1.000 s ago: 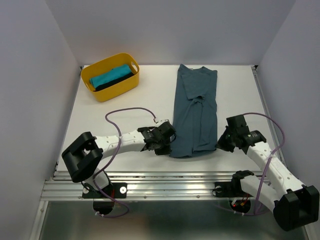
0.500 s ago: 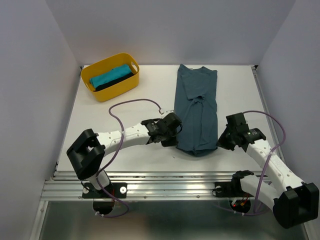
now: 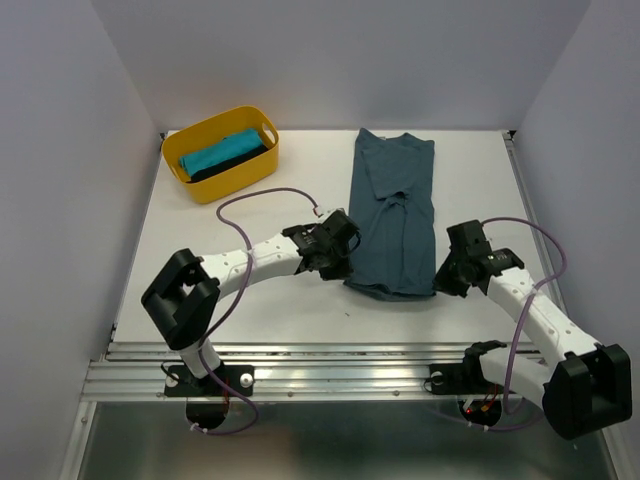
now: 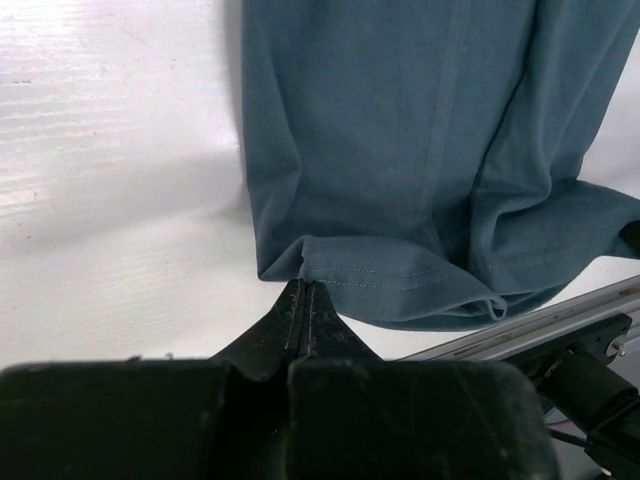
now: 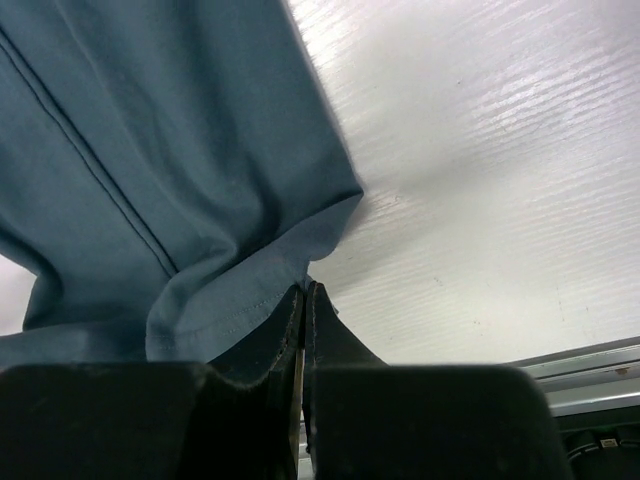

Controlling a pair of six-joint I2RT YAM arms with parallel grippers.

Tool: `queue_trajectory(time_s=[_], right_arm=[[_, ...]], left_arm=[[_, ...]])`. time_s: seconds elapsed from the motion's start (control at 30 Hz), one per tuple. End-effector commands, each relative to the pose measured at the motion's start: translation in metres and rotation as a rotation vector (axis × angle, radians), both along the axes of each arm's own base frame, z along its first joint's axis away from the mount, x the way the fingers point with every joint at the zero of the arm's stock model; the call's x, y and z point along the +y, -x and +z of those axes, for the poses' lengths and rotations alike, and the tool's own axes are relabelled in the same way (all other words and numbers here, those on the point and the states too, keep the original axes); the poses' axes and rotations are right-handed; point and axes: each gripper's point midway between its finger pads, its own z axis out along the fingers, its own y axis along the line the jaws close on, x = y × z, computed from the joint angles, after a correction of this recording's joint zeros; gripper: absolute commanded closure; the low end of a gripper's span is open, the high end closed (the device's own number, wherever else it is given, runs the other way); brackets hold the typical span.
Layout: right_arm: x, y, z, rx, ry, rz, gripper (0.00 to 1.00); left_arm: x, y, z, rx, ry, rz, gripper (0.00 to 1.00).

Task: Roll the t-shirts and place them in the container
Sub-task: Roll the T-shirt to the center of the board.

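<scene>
Slate-blue t-shirt (image 3: 392,215) mostly flat, roll barely begun; left end effector (image 3: 351,273), right end effector (image 3: 438,282) clamped on hem corners at 6 o'clock.

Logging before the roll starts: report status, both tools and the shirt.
Left tool shut on near hem of folded slate-blue cloth t-shirt. Right tool shut on same hem, other corner. Yellow oval plastic tub sits far left, well apart.
</scene>
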Motion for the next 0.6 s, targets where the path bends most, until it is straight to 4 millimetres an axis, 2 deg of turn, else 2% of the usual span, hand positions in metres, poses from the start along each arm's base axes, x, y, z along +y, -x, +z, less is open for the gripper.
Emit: queue_trajectory(time_s=[0.0, 0.37, 0.57], right_arm=[[-0.001, -0.025, 0.017, -0.092, 0.026, -0.008, 0.99], [-0.005, -0.042, 0.020, -0.100, 0.071, -0.023, 0.98], [-0.009, -0.050, 0.019, -0.107, 0.102, -0.032, 0.93]], left_arm=[[-0.003, -0.007, 0.001, -0.018, 0.009, -0.015, 1.00], [-0.007, -0.026, -0.004, -0.040, 0.007, -0.015, 1.00], [-0.007, -0.035, -0.005, -0.053, 0.003, -0.016, 1.00]])
